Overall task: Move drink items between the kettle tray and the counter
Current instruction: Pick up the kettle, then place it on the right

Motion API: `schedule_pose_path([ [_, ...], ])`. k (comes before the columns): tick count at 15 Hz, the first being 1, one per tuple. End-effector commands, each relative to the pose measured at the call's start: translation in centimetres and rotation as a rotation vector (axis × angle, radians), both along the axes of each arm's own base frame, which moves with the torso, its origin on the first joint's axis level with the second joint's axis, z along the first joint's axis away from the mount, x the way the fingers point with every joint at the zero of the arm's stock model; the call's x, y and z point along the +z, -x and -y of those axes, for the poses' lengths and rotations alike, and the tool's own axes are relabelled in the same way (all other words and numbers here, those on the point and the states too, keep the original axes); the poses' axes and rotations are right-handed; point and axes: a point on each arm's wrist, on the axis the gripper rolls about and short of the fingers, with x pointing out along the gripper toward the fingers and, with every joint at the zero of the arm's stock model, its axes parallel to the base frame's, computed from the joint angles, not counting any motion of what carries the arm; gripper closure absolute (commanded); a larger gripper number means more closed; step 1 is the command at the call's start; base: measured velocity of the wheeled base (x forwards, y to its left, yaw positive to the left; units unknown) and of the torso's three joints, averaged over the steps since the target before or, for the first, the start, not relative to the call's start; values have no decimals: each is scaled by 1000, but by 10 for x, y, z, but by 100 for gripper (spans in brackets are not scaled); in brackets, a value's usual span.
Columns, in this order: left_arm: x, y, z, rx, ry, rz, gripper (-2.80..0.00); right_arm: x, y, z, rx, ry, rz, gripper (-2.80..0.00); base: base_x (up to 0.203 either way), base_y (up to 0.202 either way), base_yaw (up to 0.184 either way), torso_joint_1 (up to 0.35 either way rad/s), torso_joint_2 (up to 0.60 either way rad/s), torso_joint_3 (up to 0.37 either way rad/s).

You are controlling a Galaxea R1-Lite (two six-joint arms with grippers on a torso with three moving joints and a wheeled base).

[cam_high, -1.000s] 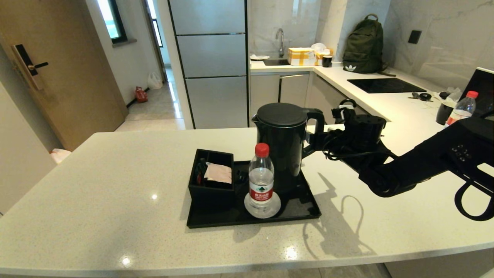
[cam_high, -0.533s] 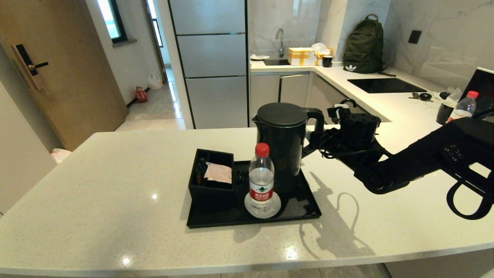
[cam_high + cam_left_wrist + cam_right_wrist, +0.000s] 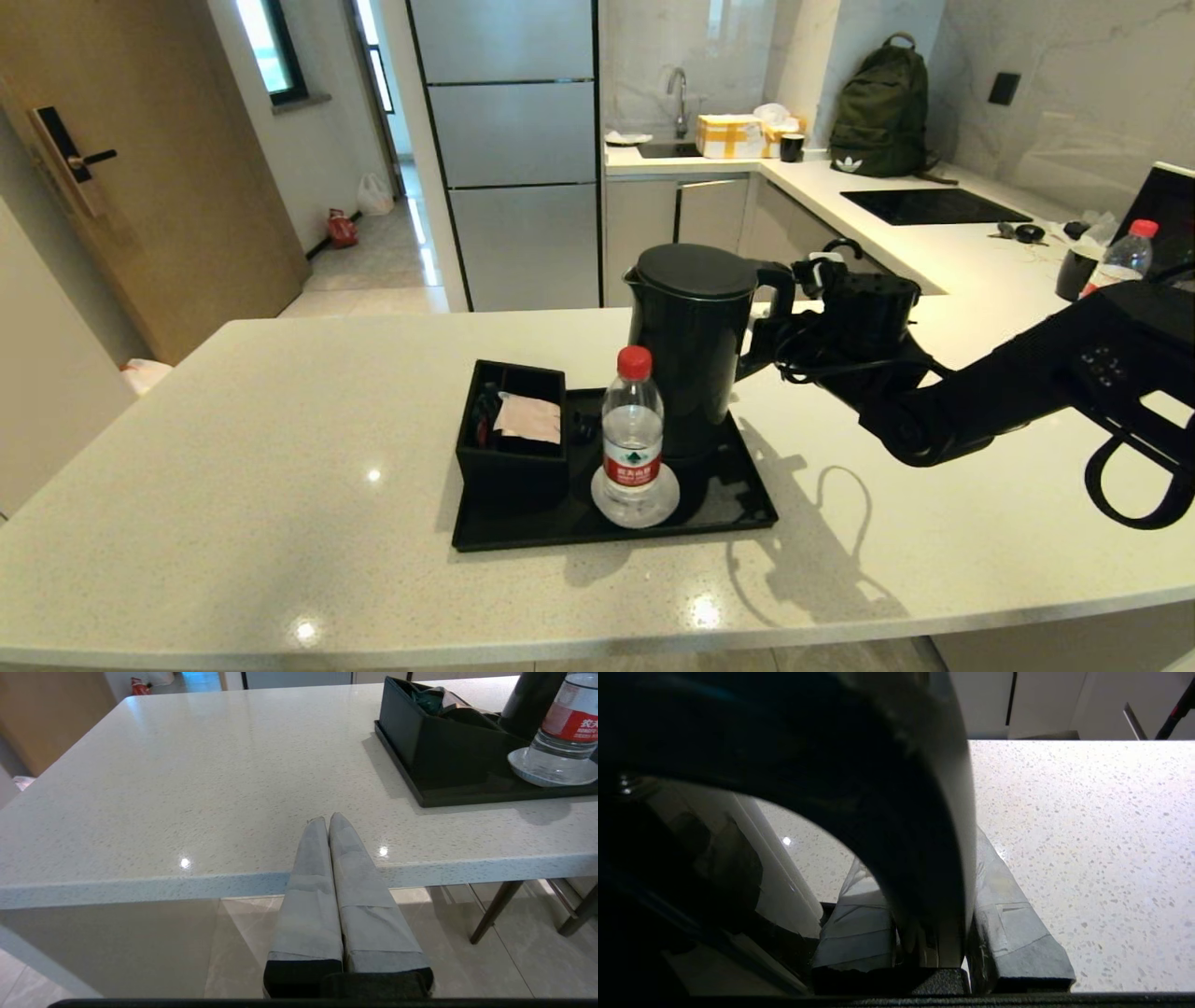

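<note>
Gripping kettle (image 3: 693, 345) handle, prob lifted, R tool (image 3: 780, 322)

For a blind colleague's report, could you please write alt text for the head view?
The right gripper is shut on the loop handle of a black kettle, which tilts over a black tray on a pale counter. The tray also holds a water bottle and a small divided box with a pinkish sachet.
</note>
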Motion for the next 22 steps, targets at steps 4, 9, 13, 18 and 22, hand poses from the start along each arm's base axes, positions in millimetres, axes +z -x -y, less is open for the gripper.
schedule_pose_path([
  [4,0,0,0,0,0,-1,0,34,13,-2,9,-112,34,0,0,0,0,0,0,0],
  [9,0,0,0,0,0,-1,0,64,25,-4,3,-164,68,0,0,0,0,0,0,0],
  [13,0,0,0,0,0,-1,0,79,3,23,-255,-127,114,0,0,0,0,0,0,0],
  [18,0,0,0,0,0,-1,0,52,-59,89,-613,-33,156,0,0,0,0,0,0,0],
  [22,0,0,0,0,0,-1,0,36,-70,100,-641,-20,144,0,0,0,0,0,0,0],
])
